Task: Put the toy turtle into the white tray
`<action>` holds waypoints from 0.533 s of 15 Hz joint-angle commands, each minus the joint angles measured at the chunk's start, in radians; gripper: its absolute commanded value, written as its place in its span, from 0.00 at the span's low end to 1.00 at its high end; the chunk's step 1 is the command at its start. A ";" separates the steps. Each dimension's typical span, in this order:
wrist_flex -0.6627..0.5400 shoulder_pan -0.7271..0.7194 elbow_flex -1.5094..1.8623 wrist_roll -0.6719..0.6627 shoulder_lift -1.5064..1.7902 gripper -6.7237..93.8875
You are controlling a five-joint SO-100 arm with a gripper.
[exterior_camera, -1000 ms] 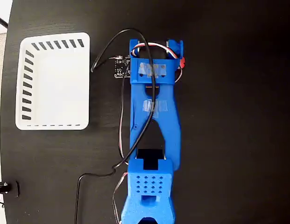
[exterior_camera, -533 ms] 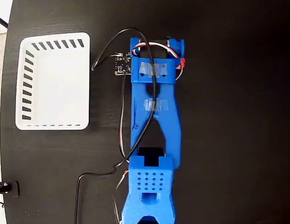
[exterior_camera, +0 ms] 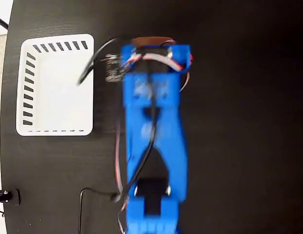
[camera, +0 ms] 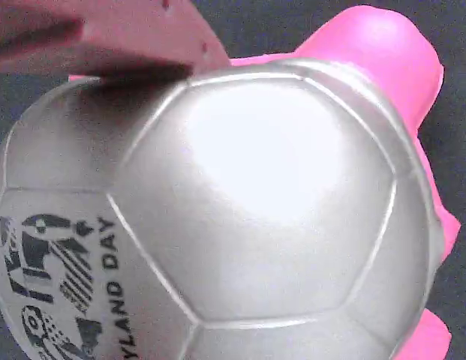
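From overhead, in the fixed view, my blue arm runs up the middle of a black surface, blurred with motion. Its black and red wires trail along its length. My tool sits at the top end of the arm, mostly hidden beneath the arm's own body, so I cannot tell from this view how its fingers stand.

The white tray lies on the surface to the left of my arm, well apart from the tool. Its long axis runs up and down the picture, with dark slots along its top and left walls. Nothing lies inside it.

In the wrist view, the toy turtle fills almost the whole picture, very close to the camera. Its rounded silvery shell has panel seams, and a black printed mark with lettering sits at the lower left. A pink limb or head juts toward the upper right, and more pink shows along the right edge. One pinkish-red finger of my tool lies against the top left of the shell. The other finger is out of view, so I cannot tell whether the tool grasps the turtle.
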 commanded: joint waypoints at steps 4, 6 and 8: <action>-0.046 -0.230 0.172 0.075 0.433 0.07; -0.061 -0.362 0.178 0.144 0.434 0.07; -0.124 -0.466 0.189 0.210 0.413 0.07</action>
